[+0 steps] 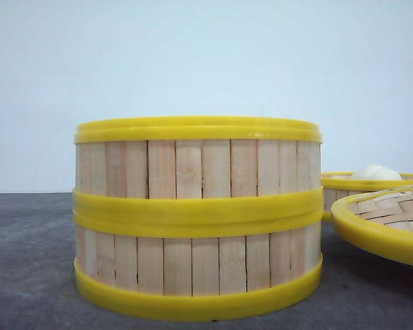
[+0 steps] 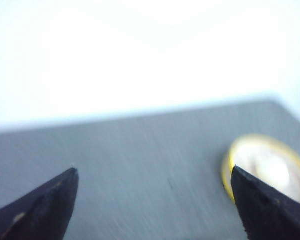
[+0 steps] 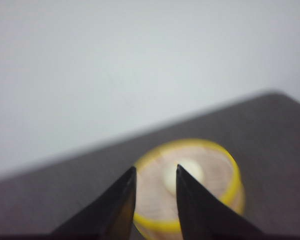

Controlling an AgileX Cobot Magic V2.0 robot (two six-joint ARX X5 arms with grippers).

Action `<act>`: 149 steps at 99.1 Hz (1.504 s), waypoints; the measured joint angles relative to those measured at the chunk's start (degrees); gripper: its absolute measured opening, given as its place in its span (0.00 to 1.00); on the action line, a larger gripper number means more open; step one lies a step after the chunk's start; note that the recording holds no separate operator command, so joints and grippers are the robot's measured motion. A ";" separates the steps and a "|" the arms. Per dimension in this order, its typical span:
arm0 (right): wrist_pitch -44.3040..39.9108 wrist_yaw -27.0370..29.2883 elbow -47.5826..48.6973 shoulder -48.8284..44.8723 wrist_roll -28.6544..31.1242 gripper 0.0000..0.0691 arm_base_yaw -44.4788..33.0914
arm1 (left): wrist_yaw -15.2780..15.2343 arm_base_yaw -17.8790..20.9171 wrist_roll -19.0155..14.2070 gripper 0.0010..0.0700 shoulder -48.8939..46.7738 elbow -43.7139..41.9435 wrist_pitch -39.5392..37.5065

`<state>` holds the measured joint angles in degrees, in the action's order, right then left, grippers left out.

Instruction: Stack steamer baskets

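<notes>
In the front view two steamer baskets stand stacked in the middle of the table, the upper basket (image 1: 198, 168) resting squarely on the lower basket (image 1: 196, 265). Behind them at the right a third steamer basket (image 1: 344, 184) holds a white bun (image 1: 375, 172). Neither gripper shows in the front view. My right gripper (image 3: 155, 168) hangs above a bun-filled basket (image 3: 217, 172), its fingers slightly apart with nothing between them. My left gripper (image 2: 154, 170) is wide open over bare table, empty. Beside its one fingertip lies a blurred yellow-rimmed round thing (image 2: 270, 165); which one it is I cannot tell.
A shallow woven-bamboo lid (image 1: 389, 223) with a yellow rim lies at the right, in front of the third basket. The table (image 1: 27, 261) is dark grey and a pale wall stands behind it.
</notes>
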<state>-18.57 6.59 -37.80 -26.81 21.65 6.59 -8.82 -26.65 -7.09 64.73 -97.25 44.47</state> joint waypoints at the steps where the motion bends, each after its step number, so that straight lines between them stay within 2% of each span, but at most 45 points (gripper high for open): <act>1: -1.01 -0.20 -1.25 -1.57 -0.52 0.21 -0.24 | -0.39 0.00 0.17 0.85 -0.68 0.00 0.28; 13: -15.41 -3.65 -19.56 -22.62 -7.41 0.25 -4.63 | -3.93 0.00 1.84 0.85 -8.20 0.00 4.00; 23: -27.87 -7.28 -35.39 -40.09 -10.97 0.41 -8.61 | -5.88 0.02 2.29 0.85 -12.55 0.04 7.56; 33: -38.47 -9.84 -48.50 -56.22 -12.09 0.58 -10.58 | -7.41 0.02 2.99 0.85 -16.26 0.11 11.06; 40: -43.15 -9.55 -55.28 -64.83 -12.37 0.67 -10.80 | -8.37 0.00 3.34 0.85 -18.58 0.20 13.38; 47: -43.82 -7.76 -59.41 -70.60 -12.39 0.70 -10.71 | -9.29 0.02 3.54 0.85 -20.81 0.20 15.39; 62: -44.19 -3.26 -60.22 -75.28 -12.35 0.71 -10.51 | -11.56 0.00 3.82 0.85 -23.56 0.17 19.71; 76: -44.17 -1.90 -60.30 -79.43 -12.20 0.70 -10.80 | -13.44 0.02 4.20 0.85 -23.43 0.22 23.26; 105: -43.39 -1.86 -60.30 -86.38 -11.23 0.66 -11.47 | -13.57 0.00 4.48 0.85 -23.43 0.26 23.91; 133: -41.70 -2.08 -60.30 -88.70 -9.38 0.49 -11.47 | -13.57 0.00 4.50 0.85 -23.41 0.26 23.91; 149: -40.22 -2.10 -60.30 -88.70 -8.44 0.47 -11.47 | -13.57 0.00 4.50 0.85 -23.41 0.26 23.91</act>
<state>-58.78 4.49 -98.10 -115.50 13.21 -4.89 -22.39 -26.65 -2.59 41.32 -96.99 68.38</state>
